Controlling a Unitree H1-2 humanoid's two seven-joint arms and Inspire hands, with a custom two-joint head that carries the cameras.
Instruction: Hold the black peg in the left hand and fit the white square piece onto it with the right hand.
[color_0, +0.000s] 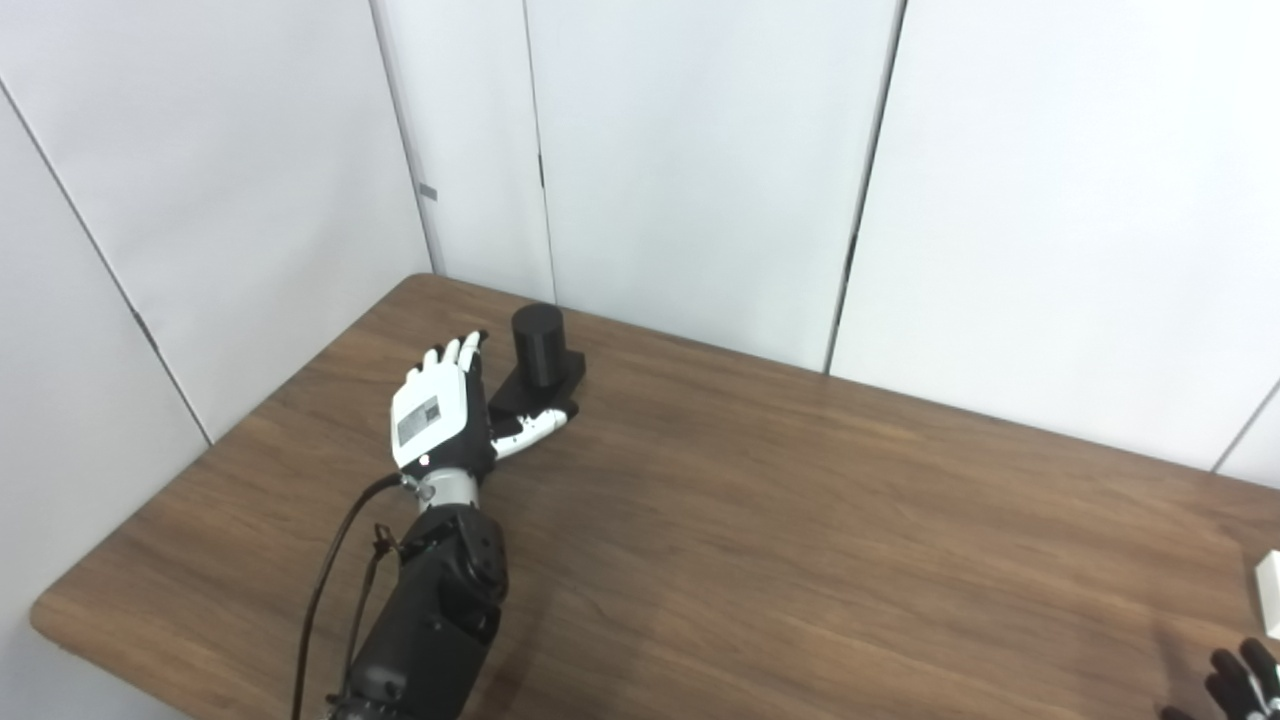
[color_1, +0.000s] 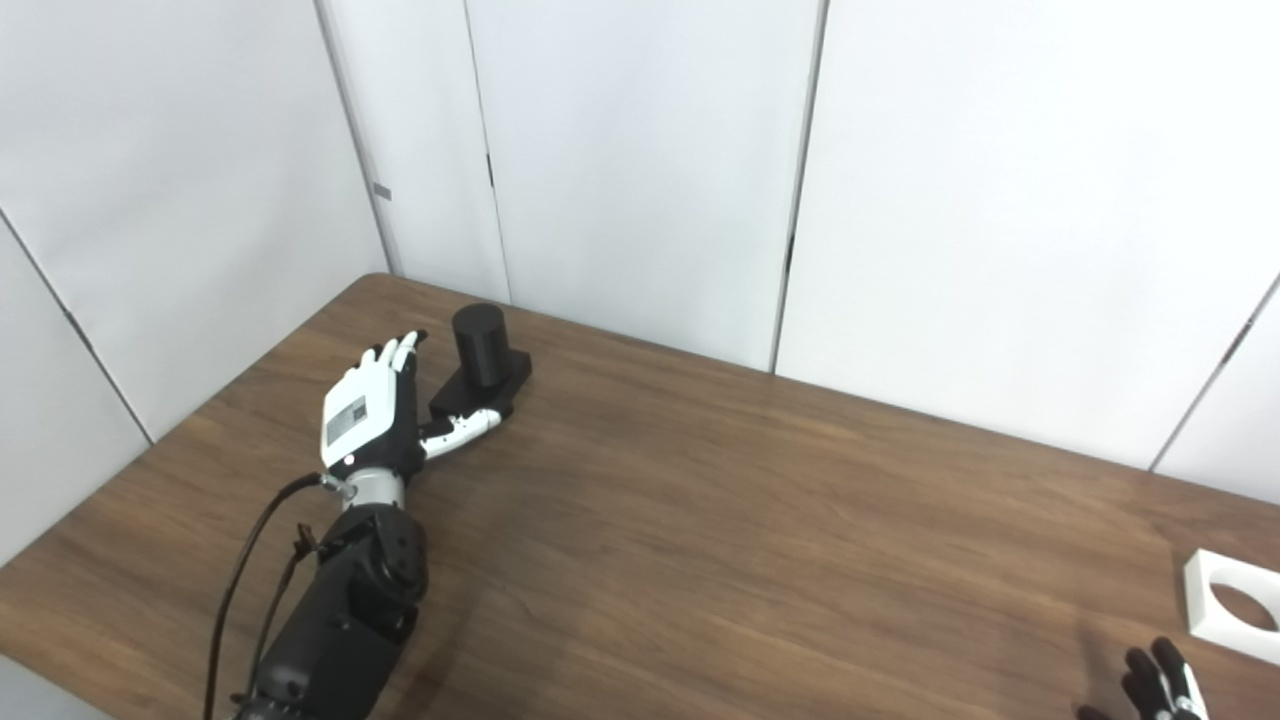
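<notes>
On the brown wood-grain counter, the far-left black cylindrical peg on its square base stands ungrasped; the left hand, fingers released, could topple it. The white square piece with a round hole lies near right (right hand mostly cropped, grip unclear).

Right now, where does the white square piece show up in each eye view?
Left eye view: white square piece, a sliver cut by the right edge.
Right eye view: lower right, its round hole visible.
Shared landmark: the right hand at the bottom right corner, just below it.
</notes>
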